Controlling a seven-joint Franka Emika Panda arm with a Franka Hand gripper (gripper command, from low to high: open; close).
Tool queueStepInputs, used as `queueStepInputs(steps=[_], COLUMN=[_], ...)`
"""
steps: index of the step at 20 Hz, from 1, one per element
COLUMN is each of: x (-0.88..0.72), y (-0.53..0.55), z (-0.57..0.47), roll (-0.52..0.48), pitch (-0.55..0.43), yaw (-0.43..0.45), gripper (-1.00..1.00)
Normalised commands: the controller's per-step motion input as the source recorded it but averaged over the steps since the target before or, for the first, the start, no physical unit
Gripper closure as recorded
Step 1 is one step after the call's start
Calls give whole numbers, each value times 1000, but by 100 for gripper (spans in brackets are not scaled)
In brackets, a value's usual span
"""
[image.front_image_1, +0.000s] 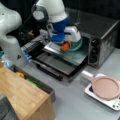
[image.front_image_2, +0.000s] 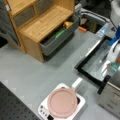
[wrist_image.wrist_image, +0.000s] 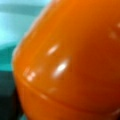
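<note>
Orange filled almost all of my wrist view: a smooth, glossy orange object (wrist_image.wrist_image: 72, 62) with a rounded, bulging body and bright highlights, sitting directly under my wrist camera with teal behind it at the upper left. In a front view the same orange object (image.front_image_1: 65, 46) showed as a short, stubby piece with its long axis running from the view's lower left up to the right, its blunt end pointing toward the lower left. It showed against the teal plate (image.front_image_1: 76, 46), a round, shiny dish resting on the tray (image.front_image_1: 75, 56) drawn out of the toaster oven (image.front_image_1: 100, 37), toward the tray's right side. My gripper (image.front_image_1: 62, 41) was down over the orange object, seemingly in contact with it; whether my fingers were spread or pinched on it I could not tell, since my blue and white wrist covered them.

The oven was a boxy, brushed-metal unit with dark knobs on its right panel, its glass door (image.front_image_1: 53, 66) folded down flat onto the grey worktop (image.front_image_1: 72, 100). Toward the worktop's right edge sat a round, matte pink pan (image.front_image_1: 105, 87) on a white stove (image.front_image_1: 100, 98). At the left edge stood a wooden cabinet (image.front_image_1: 22, 97) with an open grey drawer (image.front_image_1: 41, 85).
</note>
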Motion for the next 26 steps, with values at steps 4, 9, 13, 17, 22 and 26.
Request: queueStepInputs(steps=[4, 9, 13, 17, 22, 26], x=[54, 43, 35, 40, 37, 38], y=[-18, -57, -68, -86, -93, -100], z=[112, 67, 65, 67, 105, 119], roll=[22, 16, 28, 18, 8, 2], pitch=[121, 122, 125, 131, 154, 163], yaw=[-90, -86, -65, -56, -41, -14], gripper=[100, 100, 100, 100, 100, 100])
